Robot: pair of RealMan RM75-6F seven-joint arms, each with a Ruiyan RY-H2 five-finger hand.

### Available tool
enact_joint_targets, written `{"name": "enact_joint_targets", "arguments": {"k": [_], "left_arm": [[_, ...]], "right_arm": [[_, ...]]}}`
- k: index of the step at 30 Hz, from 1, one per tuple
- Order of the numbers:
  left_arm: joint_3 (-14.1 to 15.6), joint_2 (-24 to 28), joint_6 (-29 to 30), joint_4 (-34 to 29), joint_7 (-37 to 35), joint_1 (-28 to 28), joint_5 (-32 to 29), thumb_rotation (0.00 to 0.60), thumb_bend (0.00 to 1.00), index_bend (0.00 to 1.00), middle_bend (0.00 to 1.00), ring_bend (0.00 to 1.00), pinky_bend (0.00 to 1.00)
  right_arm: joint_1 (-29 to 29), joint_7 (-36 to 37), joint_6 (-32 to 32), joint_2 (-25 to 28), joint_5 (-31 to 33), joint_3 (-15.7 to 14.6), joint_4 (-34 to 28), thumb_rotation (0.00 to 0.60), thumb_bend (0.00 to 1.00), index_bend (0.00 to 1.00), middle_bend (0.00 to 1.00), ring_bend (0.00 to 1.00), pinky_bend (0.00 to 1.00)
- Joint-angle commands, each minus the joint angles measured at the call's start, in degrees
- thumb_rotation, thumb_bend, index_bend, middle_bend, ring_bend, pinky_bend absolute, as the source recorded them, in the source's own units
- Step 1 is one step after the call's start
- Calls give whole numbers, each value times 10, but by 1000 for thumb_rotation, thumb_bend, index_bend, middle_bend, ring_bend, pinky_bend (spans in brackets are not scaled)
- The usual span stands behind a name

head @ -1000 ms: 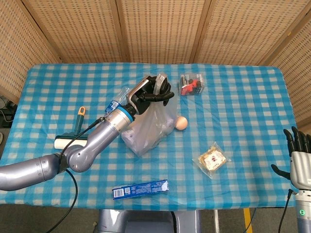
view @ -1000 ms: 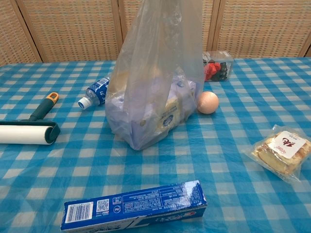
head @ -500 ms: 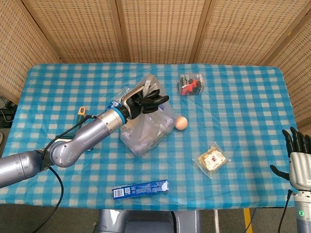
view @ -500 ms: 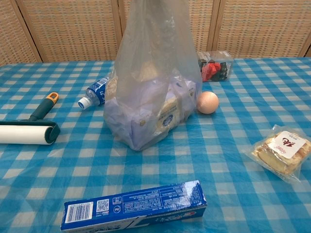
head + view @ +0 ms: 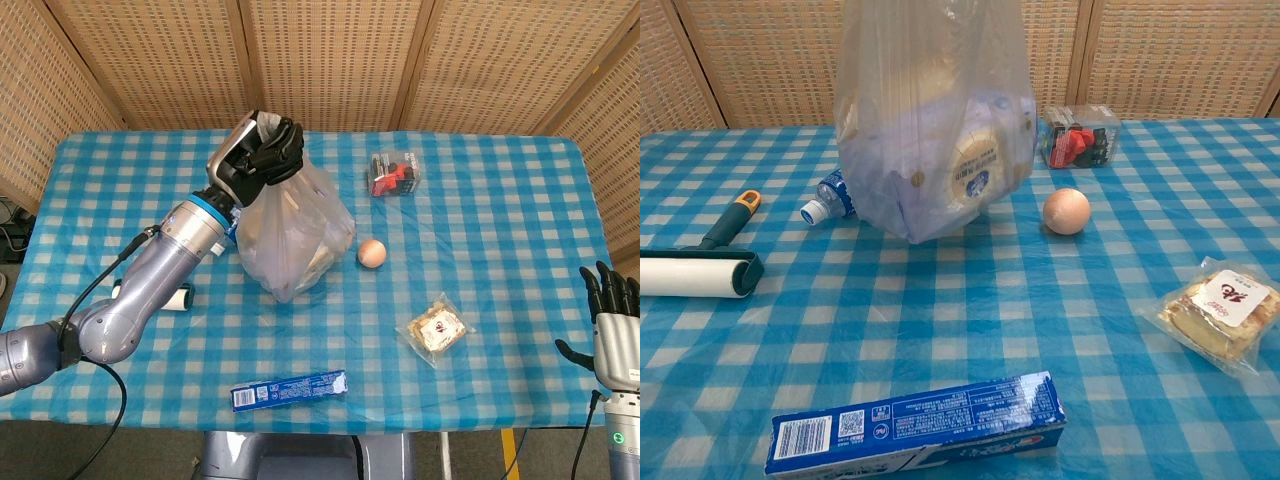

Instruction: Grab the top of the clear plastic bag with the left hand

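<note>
Clear plastic bag (image 5: 292,232) hangs from your left hand (image 5: 262,155), closed on its gathered top at upper left, so the contents sag; right hand (image 5: 618,335) idles open.

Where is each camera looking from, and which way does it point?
Head view: sits high up, looking down on the whole table; shows the left hand gripping the top of the clear plastic bag, and the right hand by the table's edge.
Chest view: sits low at the table's near edge, looking forward and down over it; no hand or arm shows.
Both share the bag, egg and blue box.
</note>
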Motion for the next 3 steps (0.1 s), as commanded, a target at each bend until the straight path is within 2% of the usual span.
{"name": "enact_joint_targets", "arguments": {"k": [1,3], "left_arm": [[-12,21,0,-15,14,2,-19,600,1000,1000,1000,978,1000],[-15,29,1,-20,21,1,-28,600,1000,1000,1000,978,1000]], "right_arm": [[0,-2,0,-1,1,0,0,600,0,0,0,0,0],[0,-3,1,-1,1,0,0,600,0,0,0,0,0]]}}
